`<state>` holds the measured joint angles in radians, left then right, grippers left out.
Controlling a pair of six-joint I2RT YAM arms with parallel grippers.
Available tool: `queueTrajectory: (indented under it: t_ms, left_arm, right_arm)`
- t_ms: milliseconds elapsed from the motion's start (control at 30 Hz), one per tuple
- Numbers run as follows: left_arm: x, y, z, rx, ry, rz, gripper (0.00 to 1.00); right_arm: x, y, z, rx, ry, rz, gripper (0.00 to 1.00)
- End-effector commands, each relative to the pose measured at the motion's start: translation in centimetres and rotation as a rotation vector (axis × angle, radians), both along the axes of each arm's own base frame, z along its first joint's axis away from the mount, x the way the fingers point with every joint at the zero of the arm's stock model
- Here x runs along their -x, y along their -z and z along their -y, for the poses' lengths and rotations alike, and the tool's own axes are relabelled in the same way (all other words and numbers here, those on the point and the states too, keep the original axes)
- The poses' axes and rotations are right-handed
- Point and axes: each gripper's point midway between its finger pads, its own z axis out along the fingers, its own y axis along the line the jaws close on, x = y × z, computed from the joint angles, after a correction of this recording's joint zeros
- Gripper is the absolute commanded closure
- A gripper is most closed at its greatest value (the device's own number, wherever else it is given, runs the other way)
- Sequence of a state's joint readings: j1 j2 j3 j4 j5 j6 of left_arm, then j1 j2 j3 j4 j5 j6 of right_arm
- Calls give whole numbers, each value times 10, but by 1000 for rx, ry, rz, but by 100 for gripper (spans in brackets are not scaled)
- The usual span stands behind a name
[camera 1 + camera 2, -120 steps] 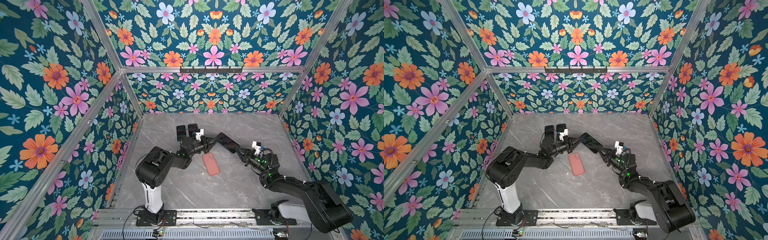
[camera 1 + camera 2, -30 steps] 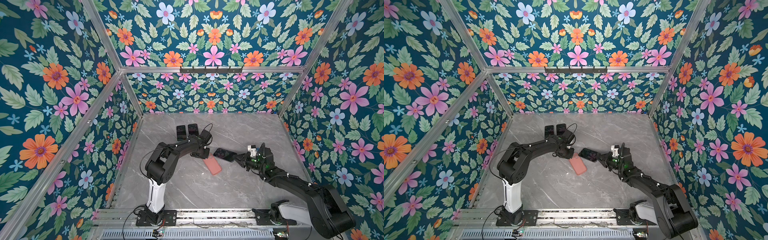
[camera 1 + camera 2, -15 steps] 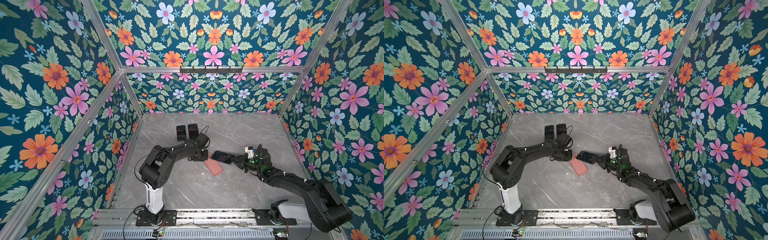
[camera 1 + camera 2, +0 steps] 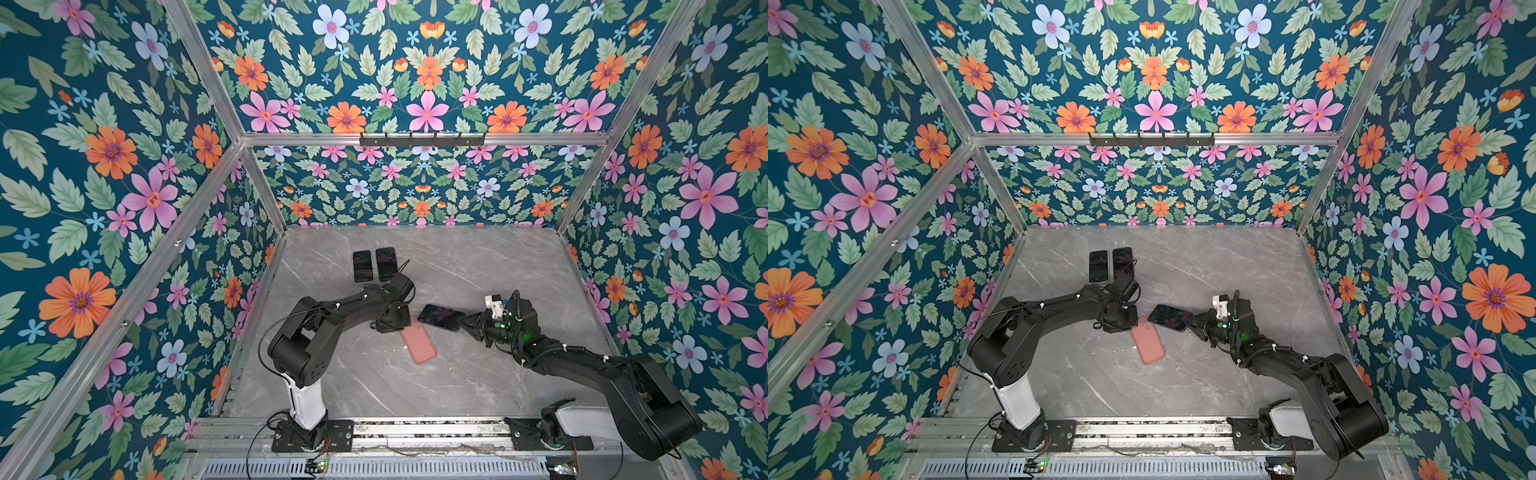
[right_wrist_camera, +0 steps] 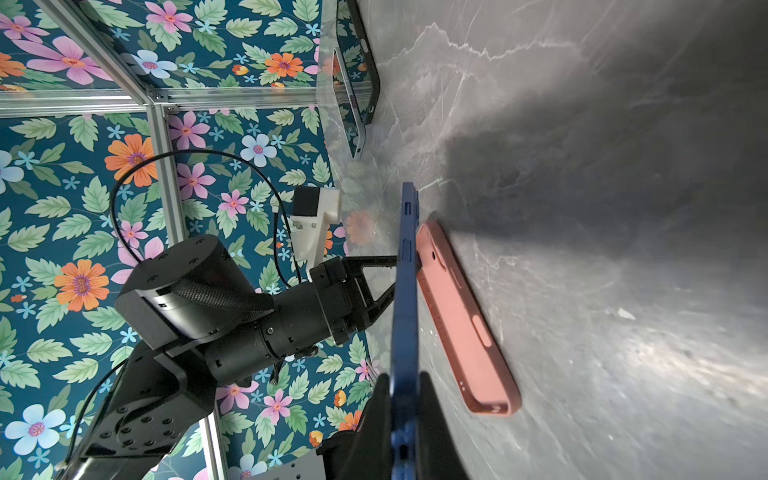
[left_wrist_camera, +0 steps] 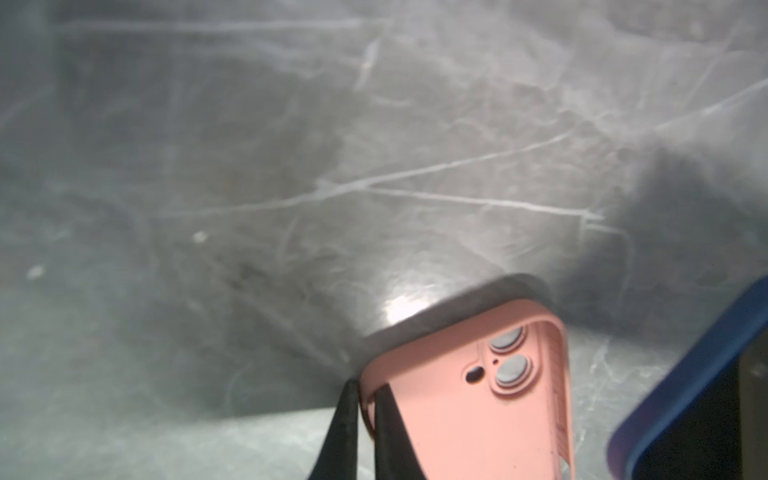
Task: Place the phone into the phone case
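Pink phone case (image 4: 419, 344), 1 only, sits mid-counter (image 4: 478, 266); your L end effector (image 6: 365, 399) pinches its rim. R end effector (image 5: 405, 399) grips the blue phone (image 4: 441, 317) at the case's 1 o'clock. 2 spare phones (image 4: 362, 266) at 11.

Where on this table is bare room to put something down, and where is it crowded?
Free: back right of the table, between back wall and right gripper; also the front strip between pink case and front rail. Crowded: the middle, where the left gripper pinches the case and the right gripper holds the blue phone; two dark phones lie behind.
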<state>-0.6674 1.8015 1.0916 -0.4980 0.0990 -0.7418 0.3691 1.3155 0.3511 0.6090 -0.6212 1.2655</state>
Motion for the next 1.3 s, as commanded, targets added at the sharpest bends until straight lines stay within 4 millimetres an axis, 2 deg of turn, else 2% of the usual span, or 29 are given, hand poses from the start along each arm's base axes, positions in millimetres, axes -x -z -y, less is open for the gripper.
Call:
queueTrajectory:
  t_ms: [0,267,300,467,733,967,1267]
  left_arm:
    - [5,1,-13,-40,-76,-9,90]
    - [13,4,-38,-83,-170,7,87]
    - [14,4,-38,-79,-169,4,84]
    - [20,3,-24,6,-137,-2,56]
    - [48,-8,13,138,-44,-21,28]
    - [66,-7,31,191,4,-36,27]
    - [65,-13,56,255,47,-13,26]
  right_arm:
    - [-4,-14,-5,-42,-8,52,100]
    - [-5,-18,-14,-45,-45,60,100]
    - [-5,-17,-15,-45,-47,59,100]
    - [-5,-17,-18,-57,-60,57,100]
    - [-6,-17,-18,-49,-59,61,100]
    - [-5,-13,-16,-36,-50,55,100]
    - [0,-13,-12,-21,-46,51,100]
